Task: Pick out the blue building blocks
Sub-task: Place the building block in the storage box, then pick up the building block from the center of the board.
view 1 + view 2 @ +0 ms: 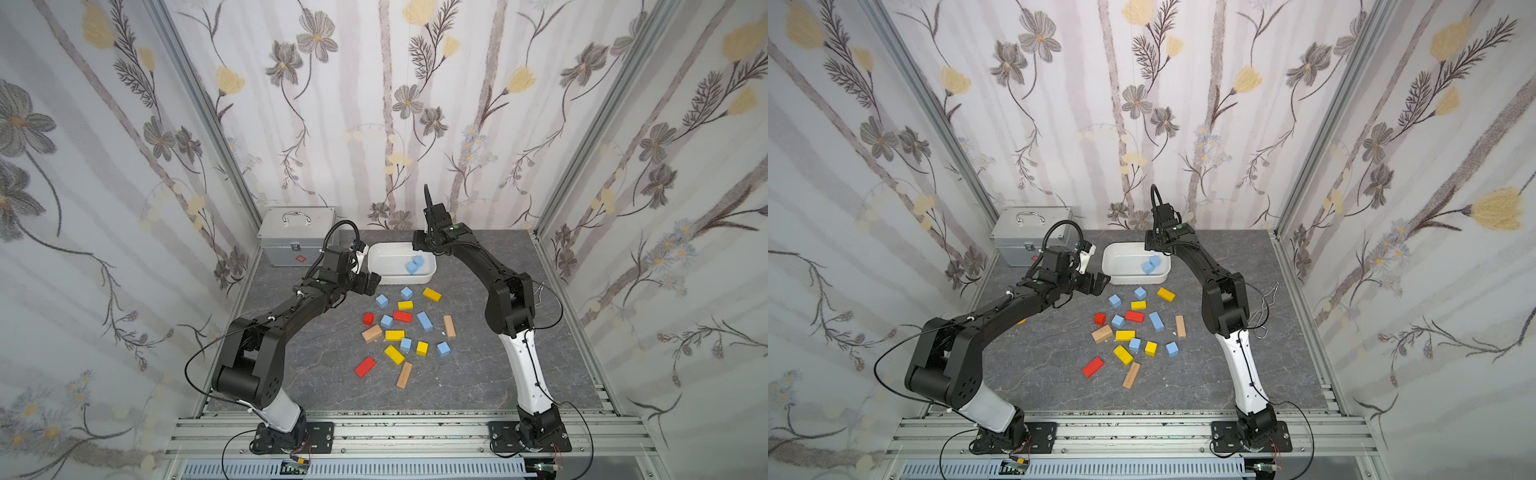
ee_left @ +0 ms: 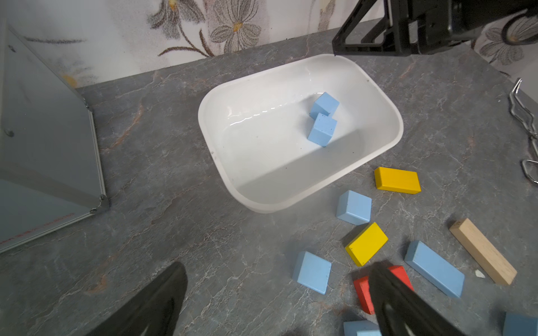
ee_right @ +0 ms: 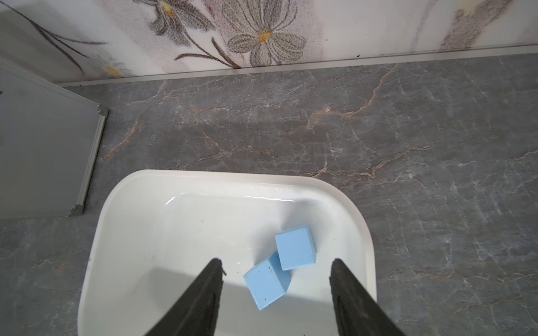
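Two of the small, matte, wooden blue building blocks (image 3: 295,247) are seen lying in the white rounded-rectangular plastic tub (image 1: 384,253). The tub stands near the far edge of the grey marbled worktop (image 1: 316,374), and one cube in it is tilted against the other. The right gripper (image 3: 276,261) is held above them with its fingers parted and nothing between them. The left gripper (image 1: 368,284) is spread wide and empty, just beside the tub's near-left corner.

Five more blue cubes (image 1: 406,293) and one longer blue bar (image 1: 424,321) are scattered about the middle of the worktop. They are mixed with yellow blocks (image 1: 432,295), red blocks (image 1: 365,366) and plain tan wood blocks (image 1: 404,375).

The blue pieces are judged to be light, rigid and not fragile, and fair friction is expected from the matte paint. A cube would best be taken across two opposite flat faces, and the bar across its narrow width near mid-length. One cube (image 1: 386,321) is hemmed in between two red blocks, so its free faces should be chosen.
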`<state>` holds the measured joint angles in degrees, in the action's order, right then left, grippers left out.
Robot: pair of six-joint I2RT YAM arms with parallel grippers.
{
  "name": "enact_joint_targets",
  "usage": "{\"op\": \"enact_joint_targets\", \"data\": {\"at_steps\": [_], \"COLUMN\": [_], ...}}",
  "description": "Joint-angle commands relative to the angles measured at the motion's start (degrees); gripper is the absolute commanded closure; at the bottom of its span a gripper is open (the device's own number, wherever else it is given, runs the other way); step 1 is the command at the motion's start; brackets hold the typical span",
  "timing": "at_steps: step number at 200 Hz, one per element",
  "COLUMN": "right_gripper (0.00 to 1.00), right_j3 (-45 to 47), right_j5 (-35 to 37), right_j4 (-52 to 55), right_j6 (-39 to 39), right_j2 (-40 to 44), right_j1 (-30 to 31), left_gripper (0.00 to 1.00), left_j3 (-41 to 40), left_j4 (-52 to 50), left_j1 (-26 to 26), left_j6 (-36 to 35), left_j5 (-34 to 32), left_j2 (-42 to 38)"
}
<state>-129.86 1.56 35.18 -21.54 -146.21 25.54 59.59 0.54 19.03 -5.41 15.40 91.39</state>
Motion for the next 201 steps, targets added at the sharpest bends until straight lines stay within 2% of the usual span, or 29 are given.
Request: {"op": "enact_joint_targets", "data": {"at_steps": [1,52,92,153,201], "right_gripper": [0.35,0.28,0.27,0.26,0.19], "right_j3": [1.7,12.5,22.6,36.9,50.3], "right_j5": [0.8,3.2,3.8,4.5,4.4], "right_j4": [-0.8,-5.1,-9.4,-14.4,-18.0], "right_j6": [1.8,3.7,5.2,5.7,5.1], "right_j2": [3.0,13.8,23.0,35.1,45.7], "right_j1": [0.6,2.3,4.6,7.9,9.1], "left_gripper": [0.00,0.00,0.00,0.00,0.00], "left_j3": [-0.1,-0.4,-1.7,-5.2,-8.1], "left_j4": [0.6,-1.4,-4.8,-8.1,-9.6], "left_j1": [0.1,1.5,3.7,6.2,7.6], "left_j6": [-2.0,-3.1,-6.3,-7.0,-5.9], "left_j5": [2.9,3.6,1.0,-3.5,-5.7], "left_j2": [-1.6,-6.3,-11.9,-19.7,-23.9]}}
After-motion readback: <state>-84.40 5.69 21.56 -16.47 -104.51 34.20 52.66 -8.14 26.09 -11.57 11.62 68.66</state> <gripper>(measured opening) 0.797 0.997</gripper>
